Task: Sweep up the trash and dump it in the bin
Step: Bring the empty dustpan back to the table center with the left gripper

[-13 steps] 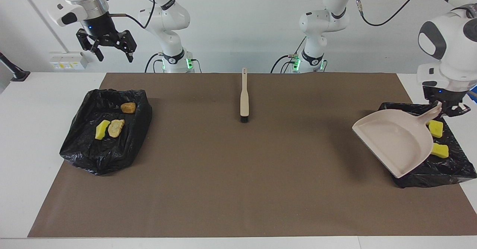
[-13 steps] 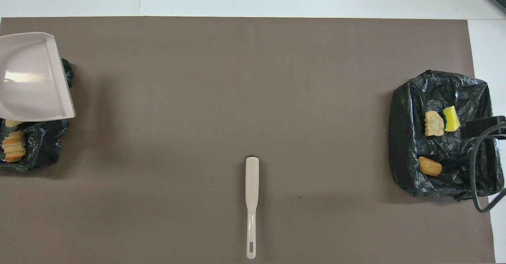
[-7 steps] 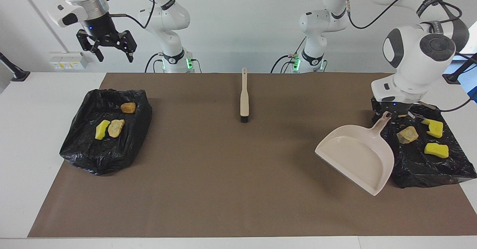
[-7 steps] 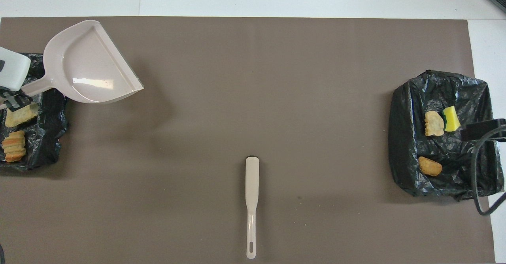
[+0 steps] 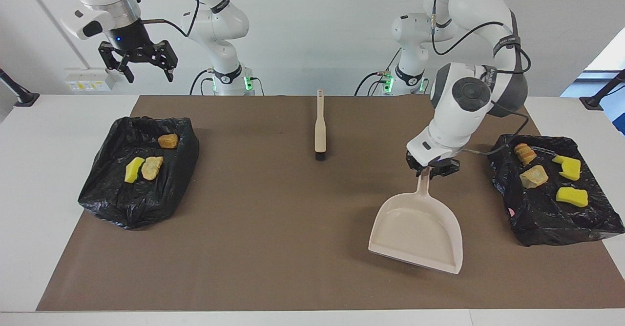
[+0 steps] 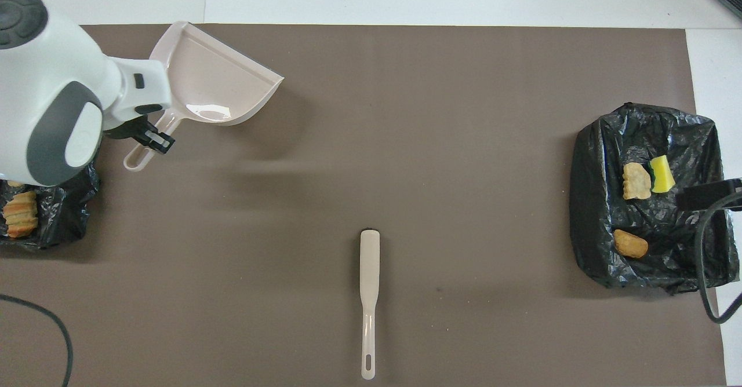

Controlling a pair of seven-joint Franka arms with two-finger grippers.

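My left gripper (image 5: 429, 170) is shut on the handle of the beige dustpan (image 5: 417, 233), which hangs empty over the brown mat beside the bin (image 5: 537, 223) at the left arm's end. That black-lined bin holds trash: two yellow sponge chunks (image 5: 572, 196) and two bread pieces (image 5: 533, 176). In the overhead view the dustpan (image 6: 214, 80) has its mouth pointing away from the robots. The bin (image 5: 122, 204) at the right arm's end holds a yellow chunk (image 5: 134, 169) and two brown pieces (image 5: 168, 141). My right gripper (image 5: 139, 62) hangs open high above that end.
A beige brush (image 5: 320, 128) lies on the mat (image 5: 273, 228) at mid table, close to the robots, handle toward them; it also shows in the overhead view as the brush (image 6: 369, 294). White table shows around the mat.
The left arm swung the dustpan off its bin and out over the mat toward mid table, turning its mouth away from the robots. The right gripper stayed still.
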